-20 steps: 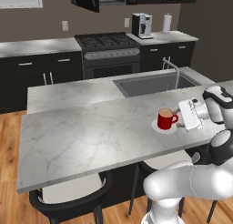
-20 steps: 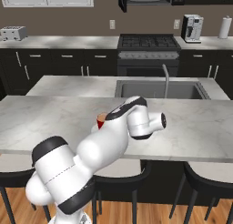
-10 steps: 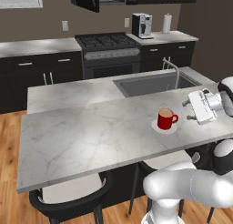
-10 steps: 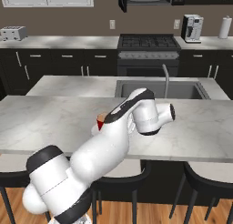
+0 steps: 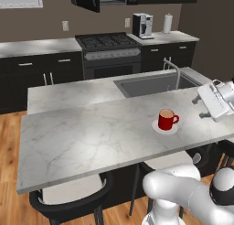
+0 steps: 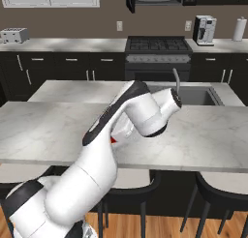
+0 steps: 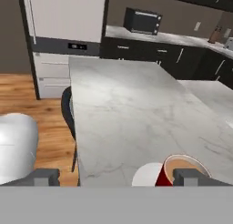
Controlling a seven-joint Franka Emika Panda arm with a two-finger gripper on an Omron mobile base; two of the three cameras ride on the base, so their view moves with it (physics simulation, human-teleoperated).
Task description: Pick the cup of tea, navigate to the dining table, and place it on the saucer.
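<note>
The red cup of tea (image 5: pixel 167 119) stands upright on the white saucer (image 5: pixel 163 128), near the right end of the marble dining table (image 5: pixel 91 132). My gripper (image 5: pixel 201 107) hovers open to the right of the cup, well apart from it, holding nothing. In the hand view the cup (image 7: pixel 176 172) with tan liquid and the saucer (image 7: pixel 144 175) sit at the bottom, just by the right fingertip (image 7: pixel 191 176), and the gripper (image 7: pixel 118 177) is spread wide. In the right base view my arm covers the cup except for a red sliver (image 6: pixel 114 140).
A sink (image 5: pixel 153 84) with a faucet (image 5: pixel 175 71) lies behind the table. Further back stand a stove (image 5: pixel 107 48) and a coffee machine (image 5: pixel 142 25). Black stools (image 5: pixel 68 199) line the table's near side. The hand view shows a fridge (image 7: pixel 63 22) beyond the table's far end.
My hand has drawn back to the right, away from the cup, and its fingers stand open. The cup stays on the saucer.
</note>
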